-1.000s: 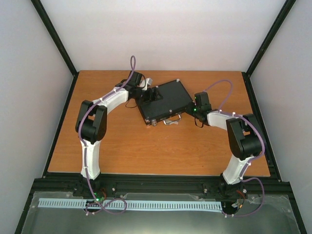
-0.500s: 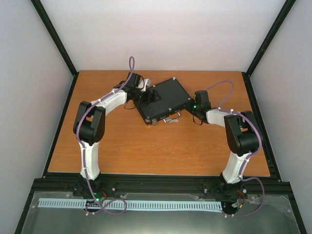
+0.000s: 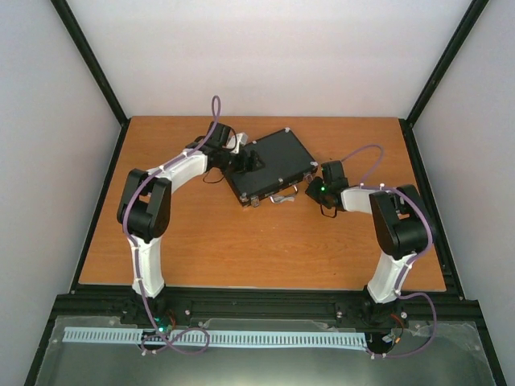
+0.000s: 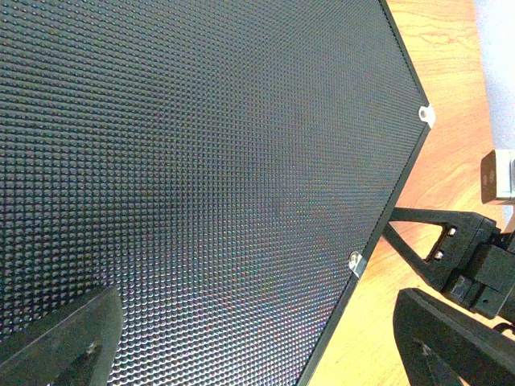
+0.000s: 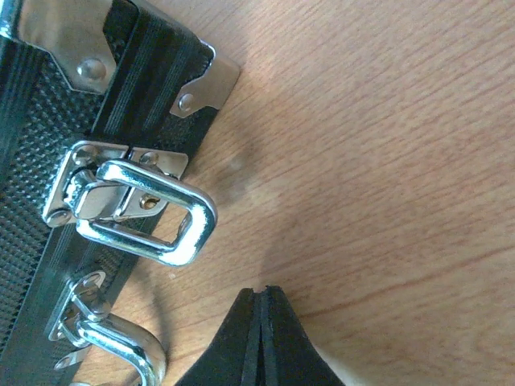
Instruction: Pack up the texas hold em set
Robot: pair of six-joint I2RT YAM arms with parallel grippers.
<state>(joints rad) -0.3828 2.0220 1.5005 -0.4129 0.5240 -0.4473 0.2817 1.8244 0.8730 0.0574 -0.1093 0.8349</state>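
Note:
The texas hold em set's black case (image 3: 278,153) lies closed at the back middle of the table. Its dimpled lid (image 4: 201,161) fills the left wrist view. My left gripper (image 3: 251,161) hovers over the lid's left part, and it is open (image 4: 257,350) with nothing between its fingers. My right gripper (image 3: 309,191) sits low by the case's front right corner. In its own view it is shut (image 5: 261,296) and empty, over bare wood. It is just clear of a silver latch (image 5: 149,215) whose loop sticks out, and of the silver handle (image 5: 125,346).
The wooden table (image 3: 241,241) is bounded by white walls and black frame posts (image 3: 88,64). A black rail (image 3: 265,305) runs along its near edge, where both arm bases stand. The right arm's gripper (image 4: 463,249) shows at the right of the left wrist view.
My right gripper has come nearer and a little left, down to the case's front right corner. The left arm has shifted slightly over the lid. Both grippers keep their states.

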